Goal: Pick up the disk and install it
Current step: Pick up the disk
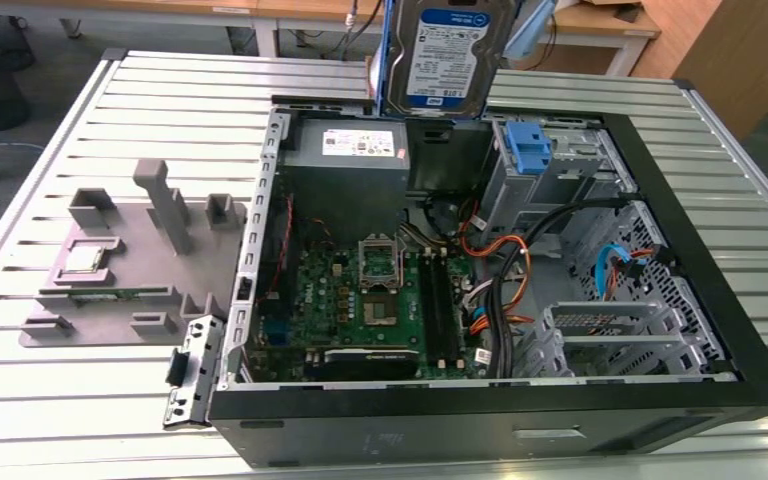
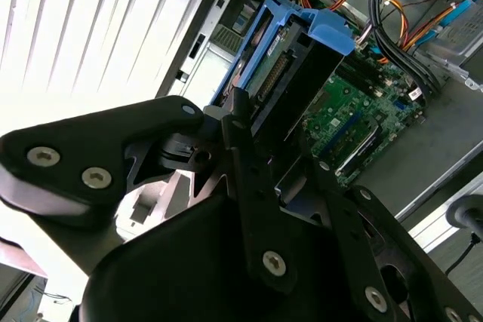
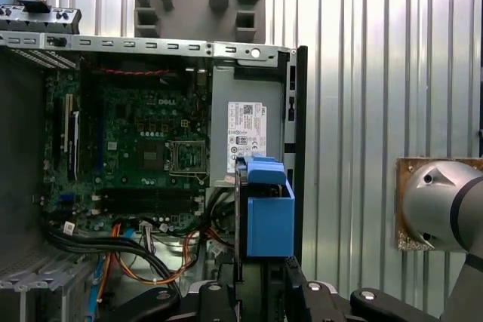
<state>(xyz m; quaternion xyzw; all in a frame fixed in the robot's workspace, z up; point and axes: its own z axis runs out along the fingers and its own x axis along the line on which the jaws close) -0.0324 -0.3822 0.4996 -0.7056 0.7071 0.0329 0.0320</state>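
Note:
The disk (image 1: 444,55) hangs upright over the far edge of the open computer case (image 1: 704,310), its white-and-blue label facing the exterior view and blue rails along both sides. In both wrist views I see it edge-on, blue handle end (image 3: 268,216) pointing away from my wrist and down toward the case. My gripper (image 2: 273,164) is shut on the disk (image 2: 298,73), one black finger against each flat side. In the first wrist view the gripper (image 3: 260,290) holds it above the grey power-supply box (image 3: 245,137).
The case lies on its side on a ribbed metal table (image 1: 64,400), motherboard (image 1: 371,300) and cables exposed. A blue bracket (image 1: 527,150) sits in the drive cage at the exterior view's right. A grey fixture (image 1: 131,250) stands to the case's left. An arm joint (image 3: 445,205) is nearby.

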